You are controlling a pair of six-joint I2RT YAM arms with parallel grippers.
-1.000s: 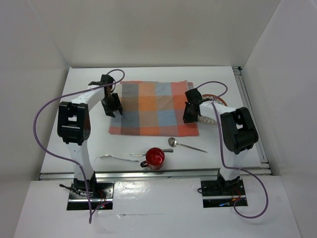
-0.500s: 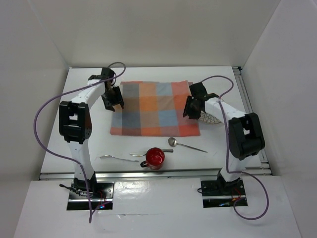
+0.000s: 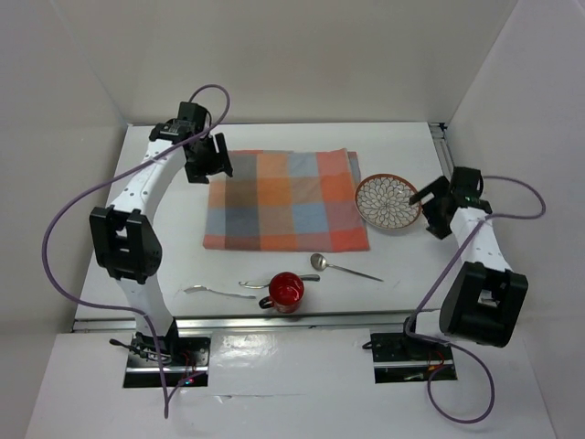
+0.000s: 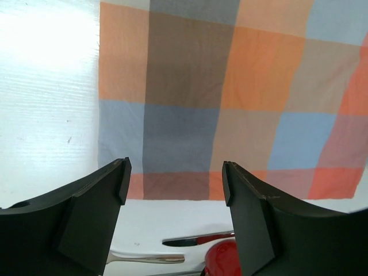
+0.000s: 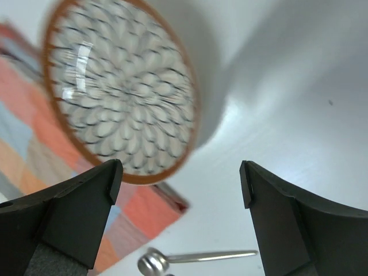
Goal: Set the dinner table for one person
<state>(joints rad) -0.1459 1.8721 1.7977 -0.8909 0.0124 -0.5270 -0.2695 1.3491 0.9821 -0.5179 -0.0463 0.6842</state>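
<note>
- The table is the white top filling the walled bay, and it carries everything. The arms are bolted at its near edge.
- The cloth lies flat in the middle of the table, squared to its edges. I judge that it serves as the place mat and marks where the setting belongs.
- The plate sits mostly on bare table, its left rim lapping over the cloth's right edge, so the middle of the setting is not yet filled.
- The spoon, knife, fork and cup lie loosely along the near strip, short of the cloth. The cup is close against the knife (I cannot tell whether they touch). None of them is laid out in its place.
- The left gripper hovers at the cloth's far left corner. Its jaws are spread with nothing between them, and its camera looks down over the checks.
- The right gripper stands just right of the plate, jaws wide and empty, facing the rim. That is probably a good stance for taking the plate by its edge.
</note>
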